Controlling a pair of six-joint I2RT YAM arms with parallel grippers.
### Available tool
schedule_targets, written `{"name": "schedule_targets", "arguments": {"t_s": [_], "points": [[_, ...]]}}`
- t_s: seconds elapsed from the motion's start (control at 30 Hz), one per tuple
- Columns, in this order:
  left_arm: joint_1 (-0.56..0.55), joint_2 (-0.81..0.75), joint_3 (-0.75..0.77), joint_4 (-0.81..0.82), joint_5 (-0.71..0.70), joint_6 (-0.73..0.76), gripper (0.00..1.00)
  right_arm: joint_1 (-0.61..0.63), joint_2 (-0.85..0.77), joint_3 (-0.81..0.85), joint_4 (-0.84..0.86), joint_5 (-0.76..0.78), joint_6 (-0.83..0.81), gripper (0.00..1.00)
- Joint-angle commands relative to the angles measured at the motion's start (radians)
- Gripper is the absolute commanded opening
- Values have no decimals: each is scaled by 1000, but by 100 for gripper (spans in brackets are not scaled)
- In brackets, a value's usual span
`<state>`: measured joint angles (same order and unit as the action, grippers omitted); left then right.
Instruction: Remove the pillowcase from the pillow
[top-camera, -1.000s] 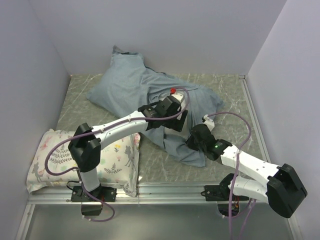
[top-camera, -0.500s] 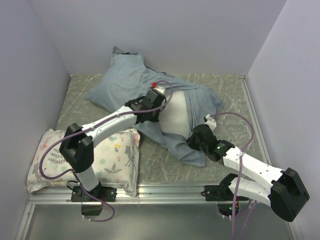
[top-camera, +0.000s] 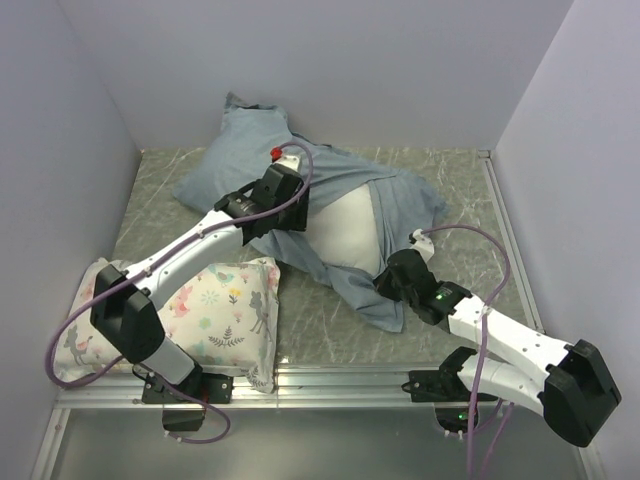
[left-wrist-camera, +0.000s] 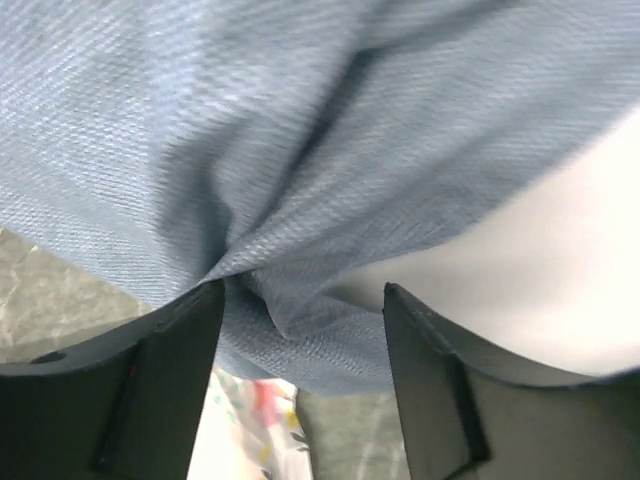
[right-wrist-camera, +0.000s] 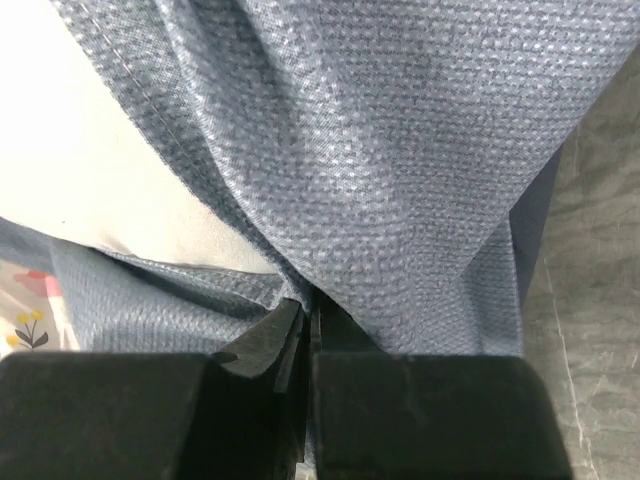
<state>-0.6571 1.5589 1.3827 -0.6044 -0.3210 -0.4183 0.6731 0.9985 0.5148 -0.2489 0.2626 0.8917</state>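
Your left gripper (left-wrist-camera: 300, 295): apart, pillowcase (left-wrist-camera: 300, 150) fold between | your right gripper (right-wrist-camera: 305, 310): clamped on pillowcase | pillow (top-camera: 345, 230) partly bare

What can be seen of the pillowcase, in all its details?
The pillowcase is soft, woven blue-grey fabric, crumpled, lying on the marbled table. Its near side is open, and the white pillow bulges out there. The right gripper is shut on its near edge; the left gripper stands open around a fold.
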Motion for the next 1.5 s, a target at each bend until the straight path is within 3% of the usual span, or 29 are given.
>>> {"name": "schedule_targets", "arguments": {"t_s": [0.0,0.33,0.6,1.0,1.07,1.17,1.2,1.23,1.47], "points": [[-51,-75,85,-1,-21,0,73,-7,-27,-13,-7,17,-8,1],[-235,-25,182,-9,-26,-4,90,-7,-31,-9,-21,26,-13,2],[-259,91,134,78,53,-24,98,-7,-27,-9,-10,18,-4,1],[-259,364,217,74,74,-33,98,-7,-29,-12,-7,23,4,1],[-256,423,272,48,62,-30,88,-7,-26,-9,-4,23,6,1],[-242,463,337,29,86,-24,35,-6,-27,-13,0,18,13,1],[-236,469,351,29,105,-20,9,-7,-26,-15,2,17,13,1],[-222,475,380,26,112,-17,0,-6,-26,-15,0,17,15,2],[-115,472,460,46,221,-46,0,-6,-24,-13,-42,24,22,3]]}}
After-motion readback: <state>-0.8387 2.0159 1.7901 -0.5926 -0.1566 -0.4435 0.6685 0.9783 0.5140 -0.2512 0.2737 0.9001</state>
